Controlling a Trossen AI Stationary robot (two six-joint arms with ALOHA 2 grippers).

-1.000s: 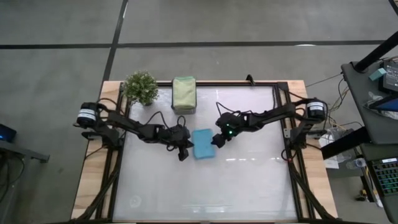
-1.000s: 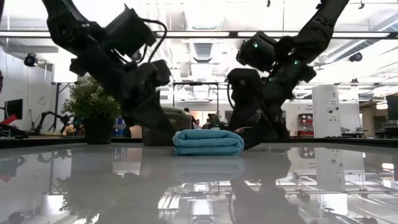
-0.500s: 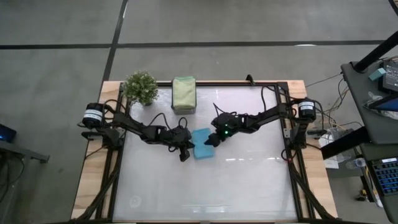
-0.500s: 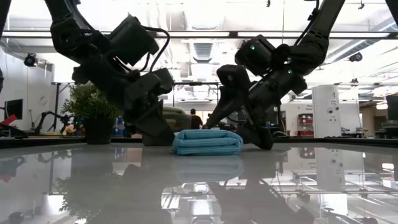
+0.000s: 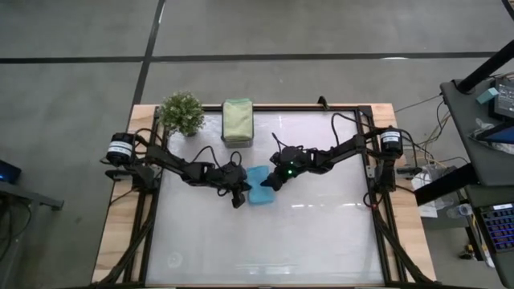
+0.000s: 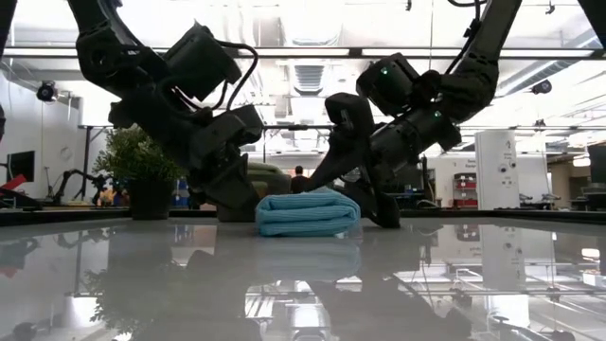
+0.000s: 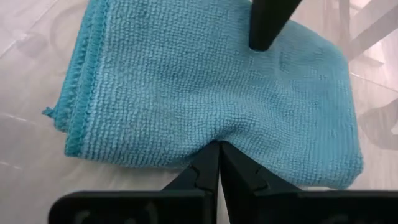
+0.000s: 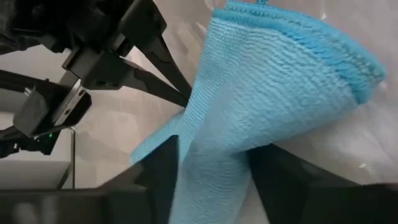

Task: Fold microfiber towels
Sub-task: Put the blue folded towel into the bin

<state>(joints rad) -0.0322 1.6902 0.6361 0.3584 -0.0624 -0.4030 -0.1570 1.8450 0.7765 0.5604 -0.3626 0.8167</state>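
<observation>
A light blue microfiber towel [image 5: 259, 193], folded into a thick pad, lies on the white table near its middle. My left gripper [image 5: 238, 195] is shut, with its tip at the towel's left edge. My right gripper [image 5: 267, 180] reaches in from the right and has the towel's right part between its fingers [image 8: 165, 168]. A folded sage green towel [image 5: 238, 120] rests at the table's far edge. My left gripper presses its shut fingertips [image 7: 217, 163] against the towel's left edge [image 7: 217, 138], which is dented in there. It slants down from the table's left. The towel lies flat on the table. My right gripper has the towel's right-hand part [image 8: 214, 140] between its two fingers. One finger [image 7: 267, 25] lies on the towel's top and the other [image 6: 379, 204] stands low at its right side. The fingers slant down from the table's right. The towel stays on the table.
A small potted plant [image 5: 182, 112] stands at the far left corner, beside the green towel. The near half of the white tabletop [image 5: 265, 249] holds nothing but reflections. Black frame rails [image 5: 377, 217] run along the table's sides.
My right gripper has moved down and toward the table's left, tipping its fingers lower over the blue towel's right part and closing in on it. The towel has slid a little toward my left gripper, and its right side bunches up.
</observation>
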